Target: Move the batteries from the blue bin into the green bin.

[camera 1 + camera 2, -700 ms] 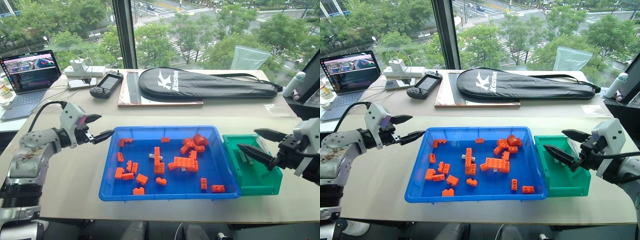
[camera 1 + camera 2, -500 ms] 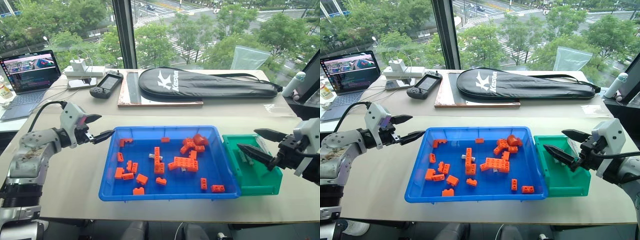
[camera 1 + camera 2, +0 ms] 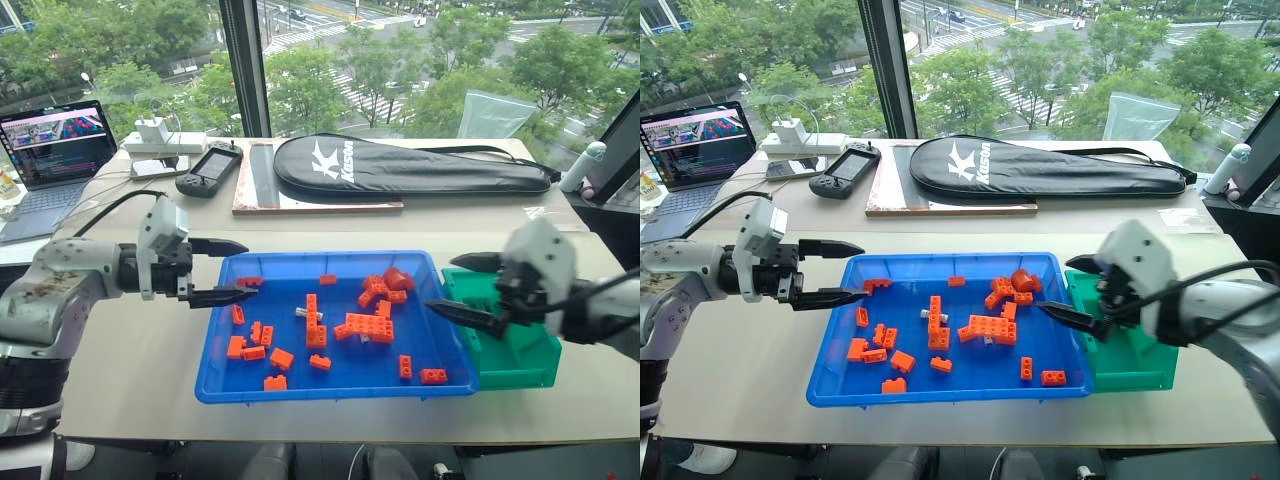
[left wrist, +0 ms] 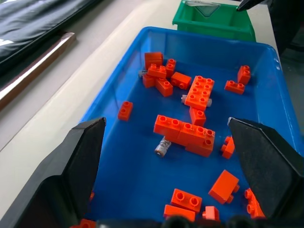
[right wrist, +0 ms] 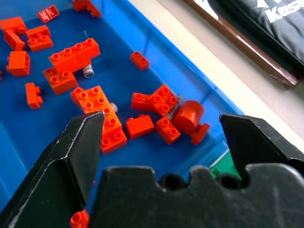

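Left wrist view shows us one slim grey-silver metal battery, light, stiff, slippery, beside orange bricks; we'd pinch its middle. Both fingers released.

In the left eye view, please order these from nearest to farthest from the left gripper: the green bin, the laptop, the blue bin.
1. The blue bin: beside the left gripper, fingers over its near corner.
2. The laptop: back left.
3. The green bin: far right.

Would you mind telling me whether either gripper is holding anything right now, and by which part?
Nothing is held. The left gripper and right gripper are both open and empty over the blue bin.
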You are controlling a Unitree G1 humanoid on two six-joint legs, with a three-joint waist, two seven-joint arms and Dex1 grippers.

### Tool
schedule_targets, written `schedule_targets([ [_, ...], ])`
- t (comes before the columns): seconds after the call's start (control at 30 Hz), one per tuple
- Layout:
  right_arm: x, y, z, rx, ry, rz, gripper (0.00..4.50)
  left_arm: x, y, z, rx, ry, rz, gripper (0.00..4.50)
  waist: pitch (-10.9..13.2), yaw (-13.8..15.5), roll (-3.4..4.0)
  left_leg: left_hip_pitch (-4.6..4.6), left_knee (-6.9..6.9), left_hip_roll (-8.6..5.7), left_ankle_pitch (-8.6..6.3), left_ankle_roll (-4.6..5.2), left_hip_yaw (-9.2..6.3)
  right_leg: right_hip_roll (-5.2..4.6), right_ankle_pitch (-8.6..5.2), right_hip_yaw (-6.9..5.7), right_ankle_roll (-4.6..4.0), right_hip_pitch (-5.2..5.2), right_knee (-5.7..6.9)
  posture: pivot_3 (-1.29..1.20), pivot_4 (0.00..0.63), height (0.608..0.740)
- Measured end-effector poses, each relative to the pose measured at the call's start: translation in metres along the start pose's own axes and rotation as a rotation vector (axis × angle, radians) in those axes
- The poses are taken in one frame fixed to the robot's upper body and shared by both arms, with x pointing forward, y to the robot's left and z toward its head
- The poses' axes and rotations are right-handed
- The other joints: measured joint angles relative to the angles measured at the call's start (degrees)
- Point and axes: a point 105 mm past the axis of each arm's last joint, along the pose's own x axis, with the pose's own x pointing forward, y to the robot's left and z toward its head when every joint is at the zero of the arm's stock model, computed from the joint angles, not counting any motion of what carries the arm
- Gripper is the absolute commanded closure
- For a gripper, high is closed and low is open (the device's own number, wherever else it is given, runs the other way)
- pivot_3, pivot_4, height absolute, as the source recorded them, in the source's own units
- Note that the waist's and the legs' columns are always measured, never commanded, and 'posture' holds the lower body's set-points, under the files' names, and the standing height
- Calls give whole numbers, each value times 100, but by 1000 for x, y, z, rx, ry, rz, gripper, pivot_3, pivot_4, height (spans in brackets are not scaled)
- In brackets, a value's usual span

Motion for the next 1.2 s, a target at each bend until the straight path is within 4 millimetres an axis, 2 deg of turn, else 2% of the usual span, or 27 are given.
schedule_targets([
  [0.07, 13, 10, -5, 13, 36, 45, 0, 2, 0, 1, 10, -4, 7, 64, 0, 7, 0, -4, -1, -1, 0, 0, 0, 0, 0, 1, 0, -6, 2, 0, 150, 740],
  [0.23, 31, 27, -17, 50, 89, 109, 0, 3, 4, 1, 0, 0, 50, 64, 1, 36, -1, -11, 2, -5, -2, 3, -1, -1, 1, 3, -2, -11, 4, 0, 150, 740],
  [0.43, 46, 43, -23, 3, 98, 193, 0, 8, -6, -3, 36, 75, 15, 64, 1, 25, -1, -11, 0, -4, -2, 3, 1, -1, 1, 3, -2, -21, 11, 0, 150, 740],
  [0.6, 57, 45, -32, -37, 115, 249, 0, 12, -14, -9, 40, 117, -21, 64, 1, 11, -1, -10, 0, -2, -2, 3, 5, 0, 1, 2, -2, -27, 15, 0, 150, 740],
  [0.77, 67, 50, -29, -129, 92, 330, 0, 12, -16, -11, 38, 127, -23, 64, 1, 0, -2, -18, 1, -1, -2, 3, 9, 0, 1, 3, -2, -49, 35, 0, 150, 740],
  [1.07, 70, 44, -39, -160, 110, 380, 0, 13, -18, -12, 35, 140, -20, 64, 1, 7, -1, -33, 8, -1, -1, 3, 10, 0, 2, 3, -3, -65, 46, 0, 150, 740],
  [1.2, 75, 41, -47, -162, 122, 378, 891, 13, -19, -15, 25, 145, -18, 0, 1, -4, -1, -33, 8, 0, -1, 2, 12, 0, 2, 3, -3, -71, 49, 0, 150, 740],
])
